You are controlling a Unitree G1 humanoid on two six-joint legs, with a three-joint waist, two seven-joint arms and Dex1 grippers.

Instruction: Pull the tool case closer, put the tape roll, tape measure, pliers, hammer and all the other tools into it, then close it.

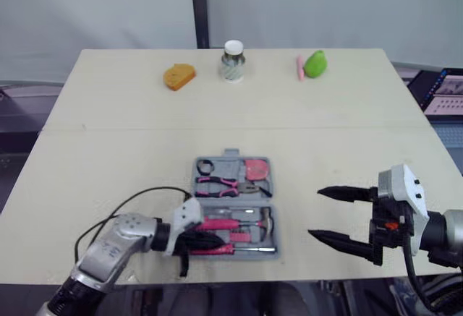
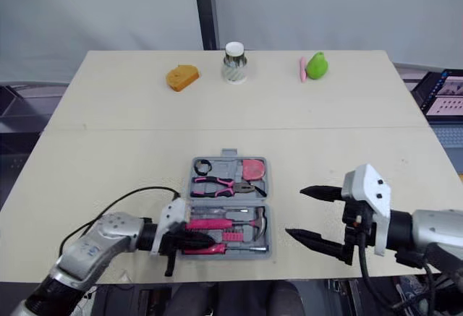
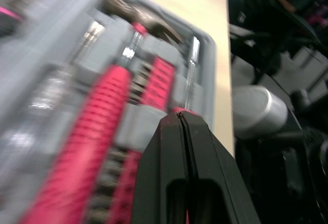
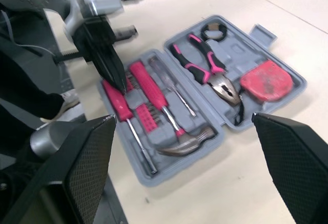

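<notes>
Left eye view: table (image 1: 108, 113) is pale wood. The tool case (image 1: 233, 200) lies open and flat near the table's front edge, between my two arms. The right gripper (image 1: 314, 213) hovers to the right of the case, clear of it, fingers spread wide and holding nothing. The left gripper (image 3: 180, 117) is over the near half of the case at its left end. Its fingers are pressed together with nothing between them that I can see, tip above the pink screwdriver (image 4: 120, 106).

The hammer (image 4: 187, 142) is seated in the near half beside that screwdriver, with a slim screwdriver (image 4: 171, 88) next to it. The pliers (image 4: 205, 67) sit in the far half, with the tape measure (image 4: 266, 80) at their right end and the tape roll (image 4: 214, 31) in the far left corner.

Along the far table edge, well apart from the case, stand a white-lidded jar (image 1: 232, 61), an orange object (image 1: 179, 76) and a green object (image 1: 315, 63).
</notes>
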